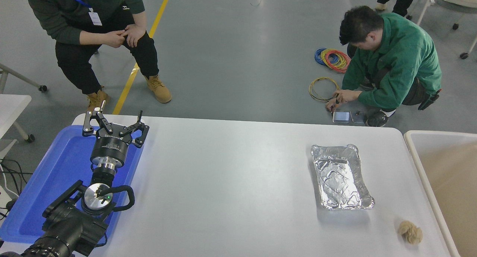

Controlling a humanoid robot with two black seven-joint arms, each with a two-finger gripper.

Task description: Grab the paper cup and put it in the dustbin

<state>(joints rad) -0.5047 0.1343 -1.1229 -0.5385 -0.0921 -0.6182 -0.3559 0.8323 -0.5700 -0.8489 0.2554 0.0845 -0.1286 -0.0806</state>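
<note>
Grey workshop floor with a yellow line runs behind the white table (231, 175), where one person sits at the far left and another crouches by coiled cables (331, 59) at the far right. On the table stand a crinkled foil tray (341, 177) and, near the front right corner, a crumpled brownish paper ball (410, 232); a blue tray (44, 182) lies at the left edge. The left gripper (113, 124) is parked over that blue tray, its fingers spread apart and holding nothing. The right arm and its gripper are outside the picture, so whether that claw is apart or clamped cannot be told. The paper cup is nowhere in view either: it is not on the table, nor in the visible part of the dustbin (413, 152), whose off-white rim and beige inside fill the right edge beside the table. The relation that matters is therefore out of sight; my judgement is that the cup lies off to the right, on the bin's side, far from the parked left arm, so the right arm is the nearer one, and the drop into the bin is either in hand or just finished beyond the frame. Small print on the left gripper's black body is too fine to read, and no other legible writing shows.
</note>
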